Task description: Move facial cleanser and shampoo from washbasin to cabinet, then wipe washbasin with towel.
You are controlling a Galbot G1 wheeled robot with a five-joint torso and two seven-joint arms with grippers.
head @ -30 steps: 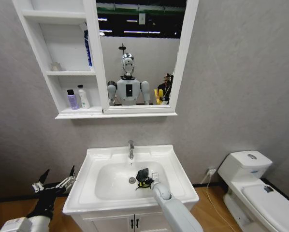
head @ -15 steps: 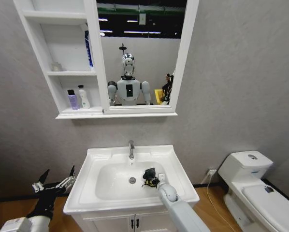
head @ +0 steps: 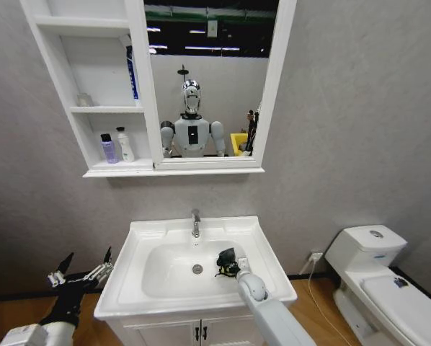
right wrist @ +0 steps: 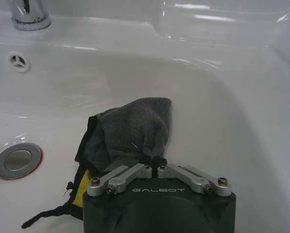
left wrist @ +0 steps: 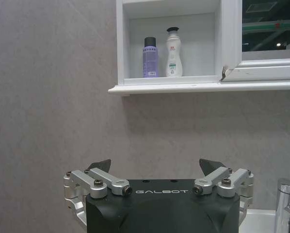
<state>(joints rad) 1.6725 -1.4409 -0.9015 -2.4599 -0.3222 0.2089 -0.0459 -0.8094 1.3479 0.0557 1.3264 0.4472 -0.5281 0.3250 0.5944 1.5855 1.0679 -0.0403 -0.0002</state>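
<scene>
Here, from the head view, the white rectangular ceramic washbasin (head: 259, 245) sits below the white wall-hung cabinet (head: 82, 108) of open shelves joined to a mirror; the right gripper (head: 232, 264) reaches into the right side of the bowl, clenched on the small dark grey-black towel (head: 225, 258) with a yellowish edge, which lies against the bowl's right slope, right of the round drain (head: 197, 269) and nearer than the chrome tap (head: 195, 223); the left gripper (head: 81, 265) hangs off the basin's left edge, its fingers spread; a small purple bottle (head: 108, 148) and a white bottle (head: 124, 145) stand side by side on the cabinet's lowest shelf; a white toilet (head: 378, 277) stands far right.

From the left wrist view, the left gripper (left wrist: 156, 170) is released, jaws wide apart and grasping nothing, facing the grey wall; the purple bottle (left wrist: 150, 57) and white bottle (left wrist: 173, 52) stand just beside each other on the shelf.

From the right wrist view, the right gripper (right wrist: 157, 168) has its jaws pinched together on the towel (right wrist: 130, 131), whose bunched grey cloth rests on the white bowl surface, a yellow edge showing near the fingers; the drain (right wrist: 17, 159) lies apart from the cloth; the tap's base (right wrist: 28, 13) stands on the far rim.
</scene>
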